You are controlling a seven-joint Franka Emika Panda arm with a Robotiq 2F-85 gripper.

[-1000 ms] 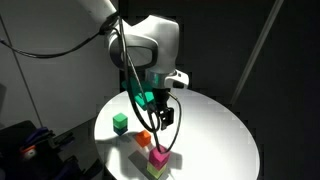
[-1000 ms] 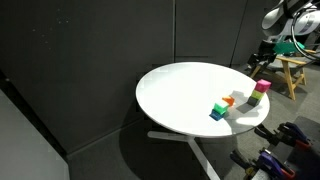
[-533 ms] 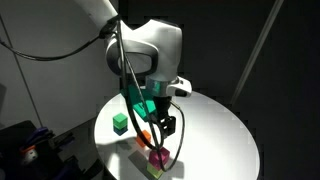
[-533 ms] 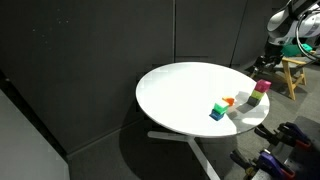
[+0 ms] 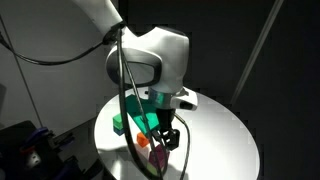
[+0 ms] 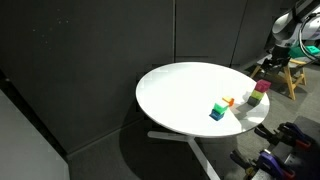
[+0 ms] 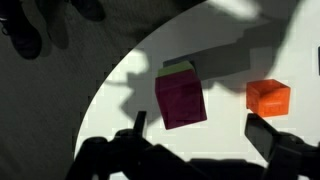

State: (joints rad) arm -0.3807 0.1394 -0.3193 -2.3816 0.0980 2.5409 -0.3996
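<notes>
The arm arches over the round white table (image 5: 225, 128), wrist pointing down. The gripper (image 7: 197, 122) hovers above the magenta cube (image 7: 180, 100) with its fingers (image 7: 268, 136) spread wide and holding nothing. The cube sits on a yellow-green block (image 7: 178, 66) near the table's edge, with an orange cube (image 7: 268, 97) near it.

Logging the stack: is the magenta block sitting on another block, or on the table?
On another block. In the wrist view the magenta block covers a yellow-green block, whose edge peeks out beyond it.
</notes>
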